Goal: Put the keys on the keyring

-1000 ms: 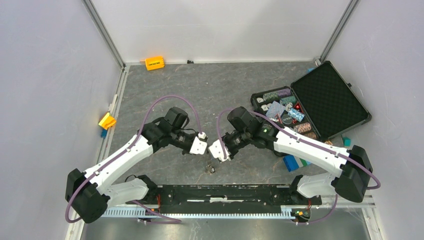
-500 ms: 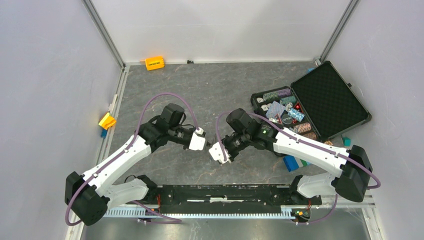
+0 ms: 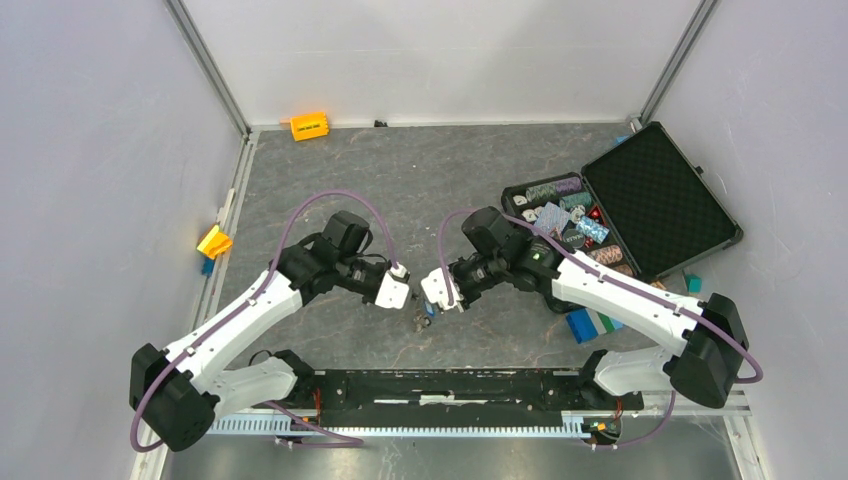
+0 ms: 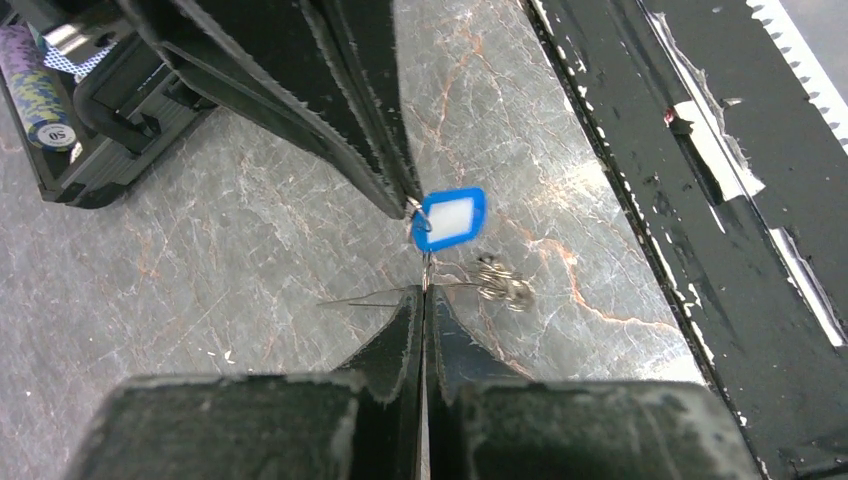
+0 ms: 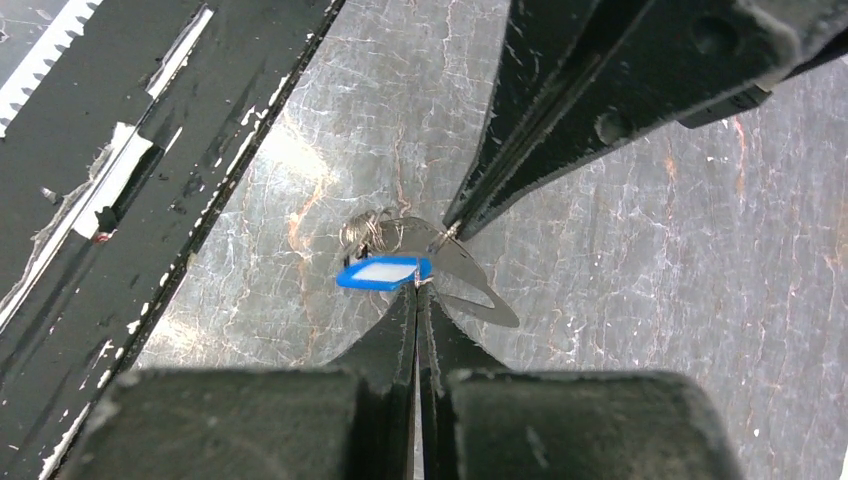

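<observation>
My left gripper (image 4: 425,291) is shut on the thin edge of the flat grey keyring (image 5: 462,272), which the left wrist view shows edge-on. My right gripper (image 5: 417,288) is shut on the small wire loop of the key tag, a bright blue tag (image 5: 383,271) with a white face, also in the left wrist view (image 4: 449,218). A tangle of small metal rings (image 4: 503,283) hangs beside the tag. The two grippers meet tip to tip well above the table in the top view, left (image 3: 408,300) and right (image 3: 430,302). I cannot make out a black-headed key.
An open black case (image 3: 655,195) of poker chips lies at the right. A blue-and-white block (image 3: 590,325) sits near it. An orange block (image 3: 309,126) is at the back and a yellow one (image 3: 214,241) at the left edge. The black base rail (image 3: 450,385) runs along the front.
The key bundle that hung just below the fingertips a second ago still hangs there. The right wrist has shifted slightly back and right. The left arm has barely moved.
</observation>
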Controlling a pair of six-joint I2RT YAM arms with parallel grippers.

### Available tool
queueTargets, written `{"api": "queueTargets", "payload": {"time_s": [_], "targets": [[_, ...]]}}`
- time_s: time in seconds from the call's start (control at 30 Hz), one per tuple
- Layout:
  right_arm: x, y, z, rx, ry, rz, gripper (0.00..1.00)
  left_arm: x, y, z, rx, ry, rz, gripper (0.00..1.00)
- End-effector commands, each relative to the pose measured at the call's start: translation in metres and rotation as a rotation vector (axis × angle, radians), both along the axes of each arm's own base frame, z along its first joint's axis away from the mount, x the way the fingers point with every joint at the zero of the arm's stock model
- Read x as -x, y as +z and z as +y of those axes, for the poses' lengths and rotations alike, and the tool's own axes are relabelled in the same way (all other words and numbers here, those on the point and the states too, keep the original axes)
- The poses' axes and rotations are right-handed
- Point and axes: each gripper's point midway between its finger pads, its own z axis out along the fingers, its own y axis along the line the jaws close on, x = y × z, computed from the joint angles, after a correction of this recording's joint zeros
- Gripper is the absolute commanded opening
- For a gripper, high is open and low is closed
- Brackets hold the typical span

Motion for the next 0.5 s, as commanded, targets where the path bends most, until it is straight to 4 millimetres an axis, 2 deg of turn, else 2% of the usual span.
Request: {"api": "queueTargets", "payload": {"time_s": [0.0, 0.2, 0.47], "targets": [[-0.006, 0.006, 0.0, -0.022, -0.03, -0.016, 0.0, 0.0, 0.009, 0.002, 0.015, -0.044, -0.079, 0.02], [-0.013, 0.004, 0.002, -0.009, -0.071, -0.015, 0.0, 0.001, 0.005, 0.001, 0.002, -0.058, -0.077, 0.02], [-0.012, 0.005, 0.008, -0.028, -0.089, 0.004, 0.0, 0.002, 0.009, -0.01, 0.046, -0.079, -0.034, 0.02]]}}
